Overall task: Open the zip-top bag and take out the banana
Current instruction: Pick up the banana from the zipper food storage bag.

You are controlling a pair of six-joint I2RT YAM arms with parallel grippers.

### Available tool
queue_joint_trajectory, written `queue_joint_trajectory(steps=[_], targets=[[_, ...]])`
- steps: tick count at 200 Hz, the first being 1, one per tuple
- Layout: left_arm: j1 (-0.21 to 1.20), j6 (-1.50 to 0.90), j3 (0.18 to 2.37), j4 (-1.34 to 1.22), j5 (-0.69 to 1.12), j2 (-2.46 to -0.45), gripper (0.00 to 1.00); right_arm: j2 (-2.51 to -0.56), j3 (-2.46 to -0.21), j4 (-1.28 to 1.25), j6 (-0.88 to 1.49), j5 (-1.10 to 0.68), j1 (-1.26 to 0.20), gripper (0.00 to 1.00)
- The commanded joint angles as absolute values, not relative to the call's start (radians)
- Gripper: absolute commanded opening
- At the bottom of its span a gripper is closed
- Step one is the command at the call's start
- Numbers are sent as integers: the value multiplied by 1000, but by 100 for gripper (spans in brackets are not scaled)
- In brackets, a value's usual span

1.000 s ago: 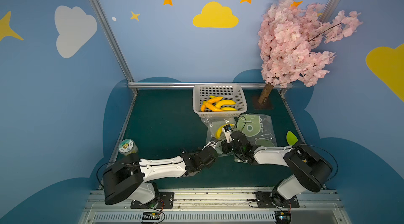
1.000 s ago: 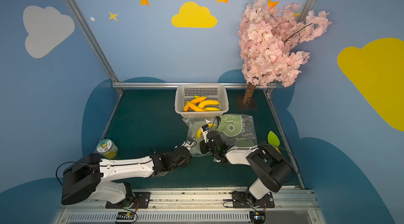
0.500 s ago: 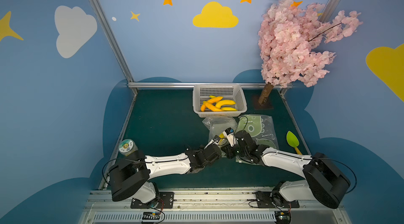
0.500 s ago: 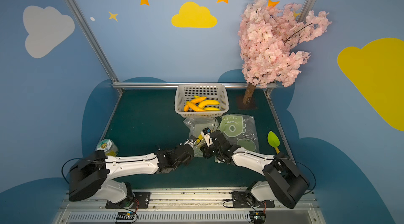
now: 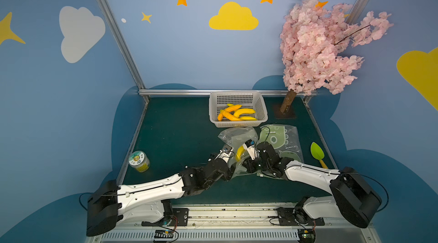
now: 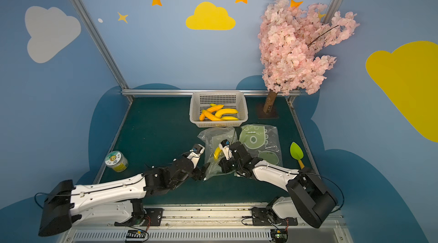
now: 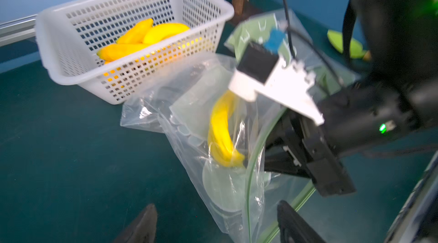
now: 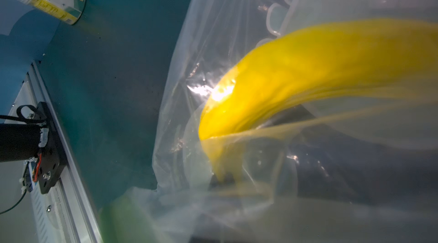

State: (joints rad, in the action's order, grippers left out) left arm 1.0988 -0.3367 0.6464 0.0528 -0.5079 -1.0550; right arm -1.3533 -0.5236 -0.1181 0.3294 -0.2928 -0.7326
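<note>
The clear zip-top bag [image 5: 237, 135] [image 6: 218, 135] lies crumpled on the green mat, its green zip edge toward the arms. The yellow banana [image 5: 239, 153] [image 7: 221, 130] [image 8: 308, 68] is inside it. My left gripper [image 6: 204, 172] [image 7: 219, 222] is open, and the bag's lower corner hangs loose between its fingers. My right gripper [image 5: 248, 166] [image 7: 272, 158] is shut on the bag's edge close to the banana's lower end. In the right wrist view plastic film veils the jaws.
A white basket [image 5: 238, 97] with several bananas stands just behind the bag. A second bag with green prints [image 5: 279, 139] lies to the right, next to a green scoop [image 5: 317, 151]. A jar [image 5: 139, 161] stands at the left edge and a pink tree [image 5: 288, 104] at the back right.
My left gripper has opened and let go of the bag. The right gripper stays shut on the bag, and the banana now shows nearer the bag's mouth.
</note>
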Motion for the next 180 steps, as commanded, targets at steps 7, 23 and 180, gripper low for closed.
queue_joint_trajectory(steps=[7, 23, 180], targets=[[944, -414, 595, 93, -398, -995, 79, -1320, -454, -203, 318, -380, -733, 0], [846, -435, 588, 81, -301, -1043, 79, -1295, -424, -258, 315, -410, -735, 0], [524, -755, 468, -517, 77, -1379, 86, -1264, -345, -351, 295, -470, -742, 0]])
